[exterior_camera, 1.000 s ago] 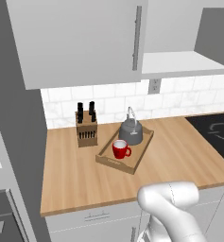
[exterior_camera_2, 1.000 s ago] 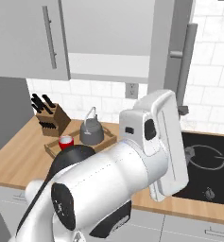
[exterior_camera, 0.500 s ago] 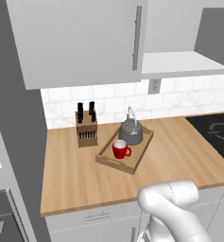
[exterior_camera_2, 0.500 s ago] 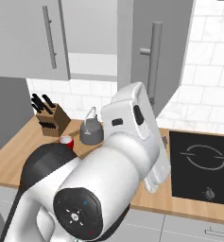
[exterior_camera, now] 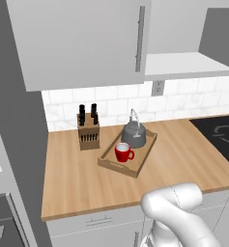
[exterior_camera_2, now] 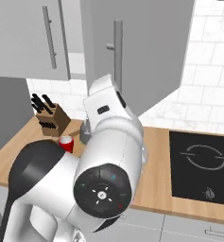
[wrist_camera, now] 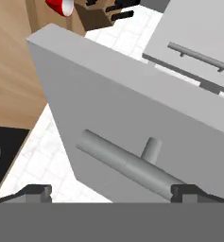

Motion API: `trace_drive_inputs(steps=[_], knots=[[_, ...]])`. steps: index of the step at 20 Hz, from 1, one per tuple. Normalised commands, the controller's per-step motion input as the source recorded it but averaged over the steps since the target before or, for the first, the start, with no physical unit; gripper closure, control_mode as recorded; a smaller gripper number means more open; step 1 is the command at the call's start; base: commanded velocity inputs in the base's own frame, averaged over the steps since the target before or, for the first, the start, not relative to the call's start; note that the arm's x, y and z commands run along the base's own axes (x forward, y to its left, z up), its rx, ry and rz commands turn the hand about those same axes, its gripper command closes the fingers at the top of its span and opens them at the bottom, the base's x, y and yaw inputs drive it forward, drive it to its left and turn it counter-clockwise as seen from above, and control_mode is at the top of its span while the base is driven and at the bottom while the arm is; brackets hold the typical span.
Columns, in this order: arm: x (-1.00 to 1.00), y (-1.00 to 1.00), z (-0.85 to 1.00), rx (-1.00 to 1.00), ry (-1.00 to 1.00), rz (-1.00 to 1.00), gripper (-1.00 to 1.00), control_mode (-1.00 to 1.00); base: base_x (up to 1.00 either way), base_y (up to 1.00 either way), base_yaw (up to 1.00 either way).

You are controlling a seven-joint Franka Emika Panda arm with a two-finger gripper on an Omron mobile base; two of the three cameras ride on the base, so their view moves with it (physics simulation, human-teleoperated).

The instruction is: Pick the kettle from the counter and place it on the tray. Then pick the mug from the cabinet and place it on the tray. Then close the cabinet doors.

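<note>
The dark grey kettle and the red mug both stand in the wooden tray on the counter. The cabinet's left door is shut. Its right door stands partly open, with the white shelf still showing. My gripper is open, close in front of that door. The door's bar handle runs across just ahead of the fingertips. Whether they touch it I cannot tell. The mug also shows beside my arm.
A wooden knife block stands at the wall left of the tray. A black cooktop lies on the right of the counter. My own arm hides most of the tray in the right base view.
In the right base view the right cabinet door has swung leftward toward shut, and my arm has moved left with it. Kettle, mug and tray have stayed put.
</note>
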Motion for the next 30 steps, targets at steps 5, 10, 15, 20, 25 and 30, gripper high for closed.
trace_drive_inputs(steps=[5,10,15,20,25,30], knots=[[0.72,0.51,-0.13,-0.03,0.0,0.2,-1.0,-1.0,0.0,0.0,0.0],[0.86,0.51,-0.17,-0.03,0.0,0.14,-1.0,-1.0,0.0,0.0,0.0],[1.0,0.31,-0.13,0.0,0.0,0.09,-1.0,-1.0,0.0,0.0,0.0],[1.0,0.22,-0.16,0.0,0.0,0.07,-1.0,-1.0,0.0,0.0,0.0],[1.0,0.18,-0.27,-0.02,0.05,0.09,-1.0,-1.0,0.0,0.0,0.0],[0.99,0.17,-0.18,-0.02,0.12,0.06,-1.0,-1.0,0.0,0.0,0.0]])
